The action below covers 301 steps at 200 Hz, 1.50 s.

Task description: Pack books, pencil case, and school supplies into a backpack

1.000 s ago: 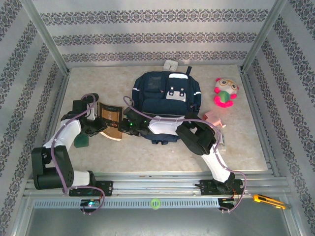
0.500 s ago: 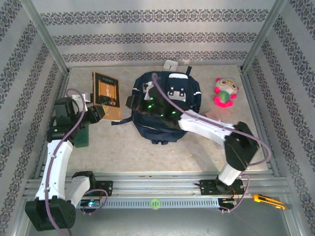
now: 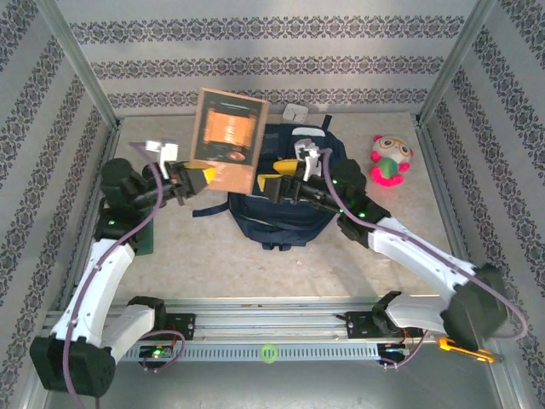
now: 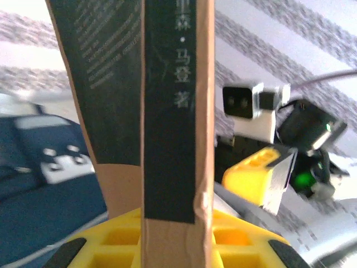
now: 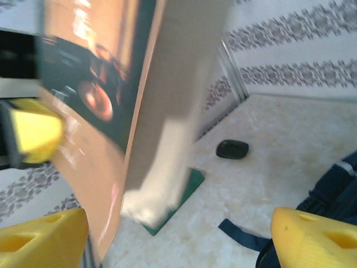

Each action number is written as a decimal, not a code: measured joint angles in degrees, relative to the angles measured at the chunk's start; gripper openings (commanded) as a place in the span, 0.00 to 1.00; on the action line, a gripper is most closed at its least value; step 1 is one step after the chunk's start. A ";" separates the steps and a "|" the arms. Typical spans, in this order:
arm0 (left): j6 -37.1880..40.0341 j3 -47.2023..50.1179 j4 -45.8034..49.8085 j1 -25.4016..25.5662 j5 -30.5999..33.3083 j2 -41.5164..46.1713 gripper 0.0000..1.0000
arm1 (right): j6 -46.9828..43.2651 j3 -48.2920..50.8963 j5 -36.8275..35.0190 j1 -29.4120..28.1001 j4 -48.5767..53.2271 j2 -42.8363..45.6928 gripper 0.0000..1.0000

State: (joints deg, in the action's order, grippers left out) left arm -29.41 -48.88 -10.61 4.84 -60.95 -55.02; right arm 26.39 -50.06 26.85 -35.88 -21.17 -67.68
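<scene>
Backpack (image 3: pixel 281 217) top hidden under right arm; contents impossible to make out. Green book (image 3: pixel 146 237) flat on tabletop (image 3: pixel 255 273), mostly covered by left arm. Brown book (image 3: pixel 228 139) upright in air, beside backpack, pinched by left fingers (image 3: pixel 197 175). Right fingers (image 3: pixel 272 181) spread wide, empty, near book.
</scene>
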 measured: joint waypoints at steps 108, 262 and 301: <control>-14.82 0.66 -30.80 4.92 -7.93 -10.91 0.00 | 7.67 -0.57 7.58 6.69 -12.48 -2.45 0.89; -9.60 0.63 -30.40 7.58 -6.71 -13.66 0.01 | 21.64 -2.69 25.53 7.28 -33.88 -8.92 0.39; -8.02 0.63 -29.24 7.61 -6.32 -12.66 0.17 | 21.66 -2.69 23.17 7.61 -34.82 -10.62 0.11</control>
State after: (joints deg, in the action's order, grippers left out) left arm -37.43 -48.25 -39.86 12.45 -67.26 -67.68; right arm 48.05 -52.75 50.02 -28.27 -55.99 -78.30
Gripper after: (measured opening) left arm 0.165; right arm 0.208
